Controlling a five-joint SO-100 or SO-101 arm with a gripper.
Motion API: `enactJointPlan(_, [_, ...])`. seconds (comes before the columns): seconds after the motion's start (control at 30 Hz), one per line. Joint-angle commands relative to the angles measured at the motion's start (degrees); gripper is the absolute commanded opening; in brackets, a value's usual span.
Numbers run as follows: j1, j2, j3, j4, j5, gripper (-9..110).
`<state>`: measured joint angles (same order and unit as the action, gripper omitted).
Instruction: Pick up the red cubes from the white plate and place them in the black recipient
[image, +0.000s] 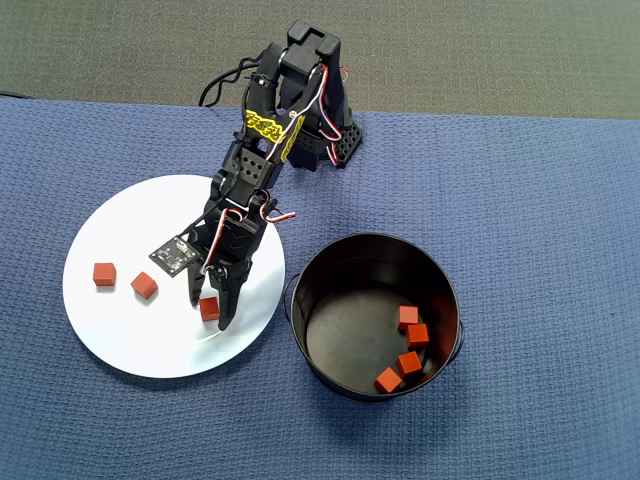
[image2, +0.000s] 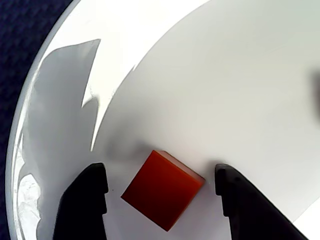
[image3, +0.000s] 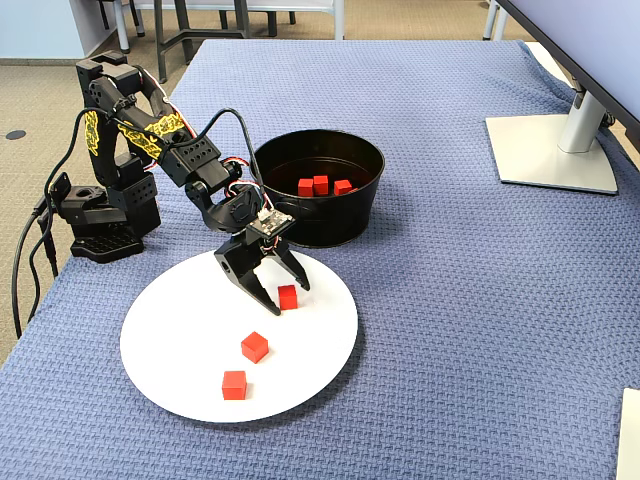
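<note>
The white plate (image: 110, 340) lies left of the black pot (image: 300, 290) in the overhead view. Three red cubes rest on the plate (image3: 320, 330): two at its left (image: 104, 274) (image: 144, 286) and one (image: 209, 308) between my fingers. My gripper (image: 208, 313) is open and low over the plate, straddling that cube (image2: 162, 190) with a gap on both sides. In the wrist view my gripper (image2: 160, 175) shows both black fingertips (image2: 92, 185) apart from the cube. The fixed view shows my gripper (image3: 287, 298) around the cube (image3: 288, 297). The pot (image3: 320, 225) holds several red cubes (image: 408, 317).
The arm's base (image3: 100, 225) stands at the back of the blue cloth (image: 540, 200) behind the plate. A monitor stand (image3: 550, 150) sits at the far right in the fixed view. The pot's rim almost touches the plate's edge.
</note>
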<state>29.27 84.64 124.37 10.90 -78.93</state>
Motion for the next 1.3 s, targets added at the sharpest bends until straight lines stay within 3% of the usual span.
enactJointPlan(0.0, [-1.1,3.1,0.2,-1.1,1.4,13])
enactJointPlan(0.2, [-0.9,3.6,0.2,-1.7,2.3,0])
enactJointPlan(0.3, [-0.4,6.2,-0.8,-1.2,3.5,0])
enactJointPlan(0.5, [1.3,15.0,-12.4,15.8,8.7,0])
enactJointPlan(0.77, [-1.1,28.8,-19.6,31.3,24.9,0])
enactJointPlan(0.97, [-12.7,31.5,-21.2,32.3,46.3,0])
enactJointPlan(1.1, [-25.9,28.6,-27.4,40.9,59.5,0])
enactJointPlan(1.27, [-40.8,24.9,-28.8,44.0,67.9,0])
